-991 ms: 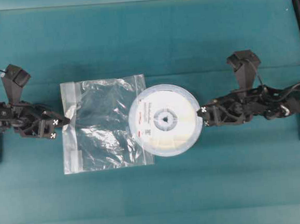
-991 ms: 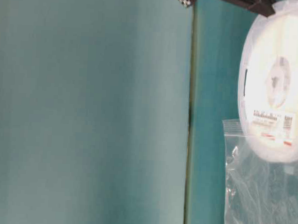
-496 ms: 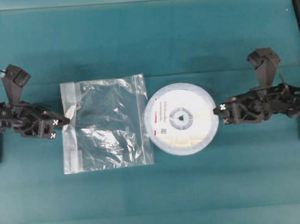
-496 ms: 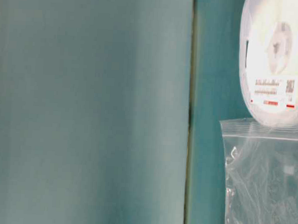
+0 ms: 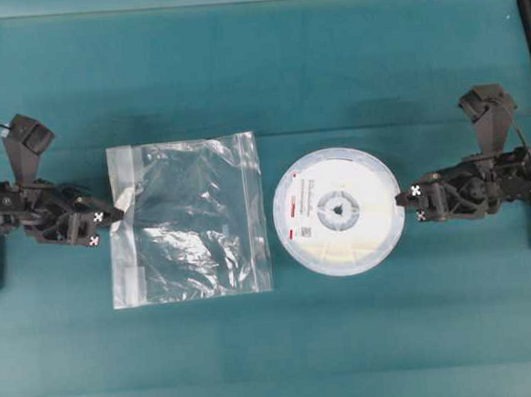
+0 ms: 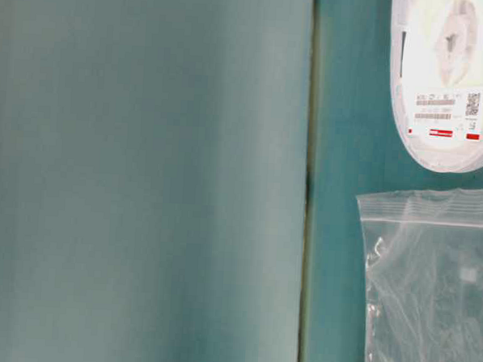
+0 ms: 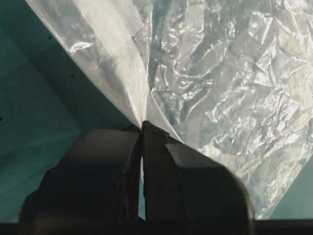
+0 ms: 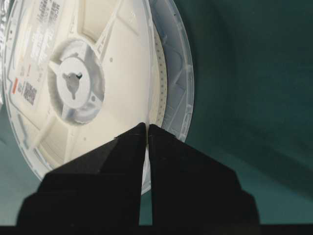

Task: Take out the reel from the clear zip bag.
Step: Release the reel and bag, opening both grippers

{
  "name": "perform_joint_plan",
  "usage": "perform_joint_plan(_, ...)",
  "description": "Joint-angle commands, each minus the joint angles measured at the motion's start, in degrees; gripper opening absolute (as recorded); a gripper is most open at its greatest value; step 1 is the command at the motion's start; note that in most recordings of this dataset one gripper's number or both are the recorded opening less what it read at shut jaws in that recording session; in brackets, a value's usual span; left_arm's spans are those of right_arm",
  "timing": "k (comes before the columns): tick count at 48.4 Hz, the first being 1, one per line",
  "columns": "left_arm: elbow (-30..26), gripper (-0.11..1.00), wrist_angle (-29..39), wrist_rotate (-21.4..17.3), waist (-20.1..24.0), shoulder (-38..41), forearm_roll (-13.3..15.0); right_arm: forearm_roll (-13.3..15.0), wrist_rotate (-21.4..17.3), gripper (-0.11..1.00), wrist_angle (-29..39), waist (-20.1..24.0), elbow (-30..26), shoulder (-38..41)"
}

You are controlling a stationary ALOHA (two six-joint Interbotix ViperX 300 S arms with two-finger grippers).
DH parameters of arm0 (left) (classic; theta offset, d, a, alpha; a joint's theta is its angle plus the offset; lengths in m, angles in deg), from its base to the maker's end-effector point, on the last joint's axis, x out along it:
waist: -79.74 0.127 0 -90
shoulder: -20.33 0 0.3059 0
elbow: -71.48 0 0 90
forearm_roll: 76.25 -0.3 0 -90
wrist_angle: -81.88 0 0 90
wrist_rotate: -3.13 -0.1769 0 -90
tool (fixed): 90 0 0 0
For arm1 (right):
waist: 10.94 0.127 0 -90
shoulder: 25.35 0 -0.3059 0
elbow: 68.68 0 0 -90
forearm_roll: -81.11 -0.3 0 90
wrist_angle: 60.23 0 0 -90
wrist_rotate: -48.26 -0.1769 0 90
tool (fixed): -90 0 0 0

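From overhead, the reel [image 5: 338,211] lies clear of the clear zip bag [image 5: 187,219] on the bench [image 5: 329,65]. Left wrist view: left claw [image 7: 142,128] pinches flimsy, crinkly film. Right wrist view: right claw [image 8: 147,131] clamps the reel's rim, which looks stiff, light and slick.
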Motion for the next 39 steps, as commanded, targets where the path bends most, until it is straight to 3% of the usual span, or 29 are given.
perform_joint_plan(1,-0.44,-0.01,0.35,-0.09,-0.09,-0.26,-0.18,-0.09,-0.35,0.03,-0.18,0.18,-0.35,-0.35)
perform_joint_plan(39,-0.7,-0.01,0.79,-0.18,-0.09,-0.35,-0.18,-0.44,-0.35,0.05,0.18,-0.35,-1.49,-0.18)
